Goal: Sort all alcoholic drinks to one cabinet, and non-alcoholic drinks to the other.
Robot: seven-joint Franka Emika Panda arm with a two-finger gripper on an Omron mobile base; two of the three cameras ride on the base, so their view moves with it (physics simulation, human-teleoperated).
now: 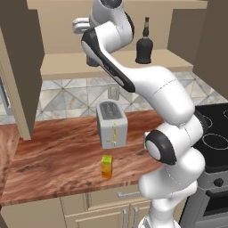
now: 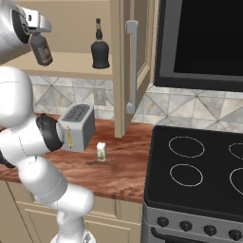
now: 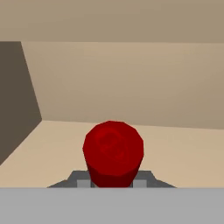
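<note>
1. Red faceted cap (image 3: 113, 153) of the slim grey bottle (image 2: 43, 50), gripper (image 3: 112, 181) clamped on it, over the pale shelf (image 3: 183, 151).
2. Squat black bottle (image 1: 144, 44) stands on that shelf.
3. Left base view: orange-yellow carton (image 1: 106, 166) on wood-grain bench (image 1: 58, 156); right base view: white-cream carton (image 2: 101, 152).

Reddish wood counter (image 1: 62, 156), tiled backsplash (image 1: 67, 95), black stove (image 2: 199, 175).

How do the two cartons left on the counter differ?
The orange-yellow carton is brightly coloured with a green patch; the white-cream carton is pale and looks smaller. The orange-yellow one stands in front of the toaster, nearer the counter's front edge; the white-cream one stands on the toaster's stove side. Both are upright on the wooden counter, neither in a cabinet.
</note>
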